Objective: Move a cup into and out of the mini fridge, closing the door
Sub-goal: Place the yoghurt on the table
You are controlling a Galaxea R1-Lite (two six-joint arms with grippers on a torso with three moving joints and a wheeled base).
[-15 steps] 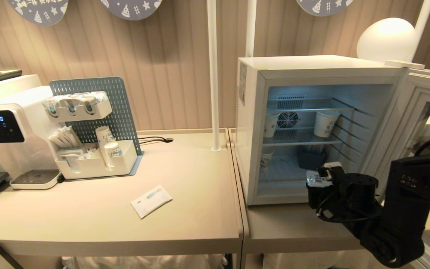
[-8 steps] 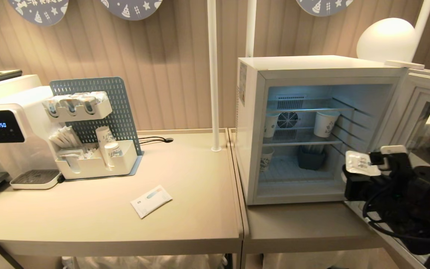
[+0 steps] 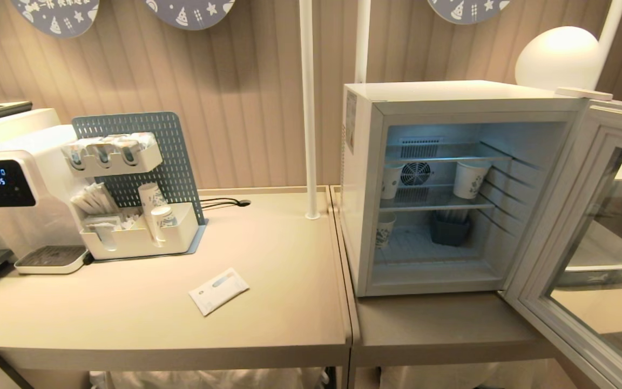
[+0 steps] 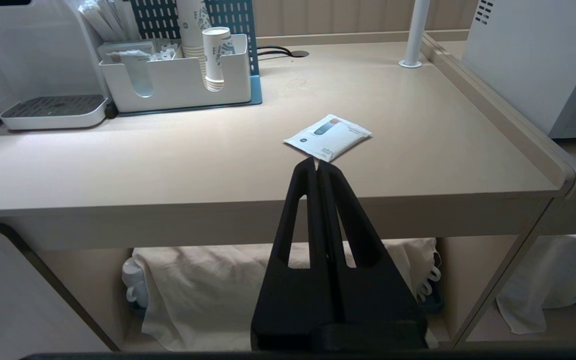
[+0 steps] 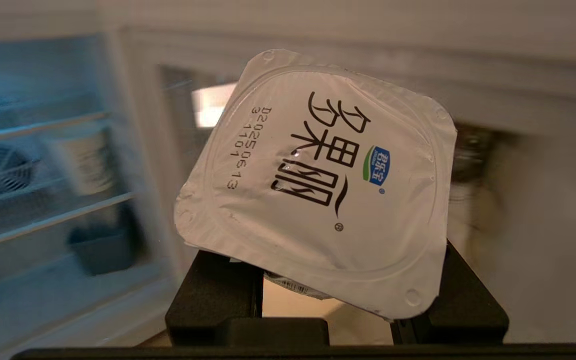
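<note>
While the mini fridge (image 3: 451, 189) sits on the right worktop (image 3: 430, 329) with its door (image 3: 586, 232) swung wide open to the right, neither arm shows in the head view.

Right hand (image 5: 338, 300): seen only in its own wrist view, fingers (image 5: 213, 285) pinching the cup (image 5: 318, 185) from both sides. Cup is a white pot, flat peel-off lid facing the camera, dark characters and a date code printed on it, small blue-green logo. Cup sits tilted in the grip. Behind it, blurred, the lit fridge interior and the door frame; the cup is outside the fridge, in front of the opening and door. Can't tell its height over the worktop.

Left hand (image 4: 317, 162): fingers pressed together, nothing in them, held off the near edge of the left worktop (image 4: 418, 165), pointing toward a white sachet (image 4: 328, 136) lying flat on it.

Fridge interior: wire shelves (image 3: 440, 202), fan (image 3: 416, 173) at the far wall, paper cups (image 3: 470, 178) standing on the middle shelf, one more lower left, a dark bin (image 3: 450, 229) on the floor of the fridge.

Left worktop, far side: water dispenser (image 3: 14, 189) with lit display, blue pegboard organiser (image 3: 143, 162) holding stacked cups and packets. White lamp globe (image 3: 556, 54) behind the fridge at far right.
</note>
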